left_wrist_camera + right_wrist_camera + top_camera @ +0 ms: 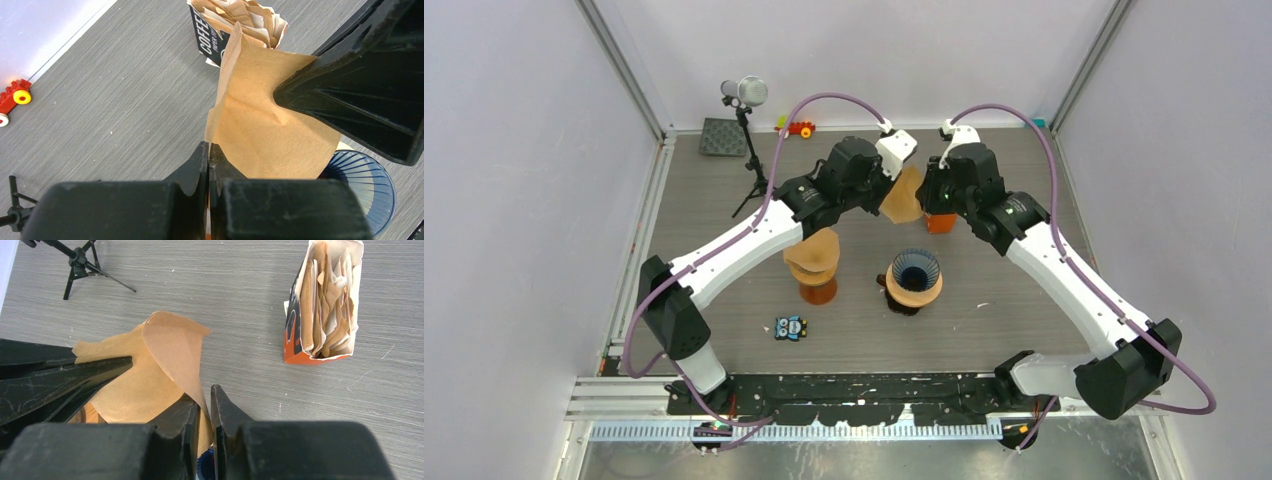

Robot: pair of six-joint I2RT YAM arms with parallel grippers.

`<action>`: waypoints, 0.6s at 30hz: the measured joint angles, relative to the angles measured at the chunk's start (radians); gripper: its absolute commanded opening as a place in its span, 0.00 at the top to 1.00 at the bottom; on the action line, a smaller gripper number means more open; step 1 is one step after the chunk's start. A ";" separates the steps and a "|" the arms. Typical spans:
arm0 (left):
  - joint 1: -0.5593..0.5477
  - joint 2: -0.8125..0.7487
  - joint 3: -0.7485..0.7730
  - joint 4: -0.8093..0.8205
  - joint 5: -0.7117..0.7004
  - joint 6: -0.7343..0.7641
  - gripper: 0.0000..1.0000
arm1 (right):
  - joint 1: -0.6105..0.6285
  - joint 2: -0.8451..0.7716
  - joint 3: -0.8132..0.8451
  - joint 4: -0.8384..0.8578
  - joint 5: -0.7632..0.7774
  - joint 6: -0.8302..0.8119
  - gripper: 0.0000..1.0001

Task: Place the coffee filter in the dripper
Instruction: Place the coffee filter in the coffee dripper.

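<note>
A brown paper coffee filter [904, 198] hangs in the air between my two grippers, above and behind the dripper. The dripper [916, 268] is a blue ribbed cone on an orange base, and it stands empty. My left gripper [209, 150] is shut on the filter's [260, 120] left edge. My right gripper [205, 395] stands with a narrow gap between its jaws. The filter's [135, 385] folded edge passes between them, lying against one finger only. Part of the dripper shows under the filter in the left wrist view [365, 185].
An orange and black box of filters [940, 222] stands open behind the dripper; it also shows in the right wrist view [325, 305]. An orange cup topped by a brown filter [816, 255] stands left of the dripper. A microphone tripod [746, 150], a toy car [800, 127] and a small toy [790, 328] lie around.
</note>
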 measured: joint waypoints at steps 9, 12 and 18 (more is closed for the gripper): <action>0.000 -0.009 -0.008 0.001 0.000 0.000 1.00 | 0.000 -0.014 -0.004 0.000 -0.004 0.000 0.83; 0.000 -0.011 -0.011 0.002 0.000 -0.001 1.00 | 0.000 -0.025 -0.005 0.002 -0.008 0.000 0.89; 0.000 -0.026 -0.027 0.009 0.009 -0.002 0.97 | 0.000 -0.059 -0.030 0.022 -0.047 -0.006 0.99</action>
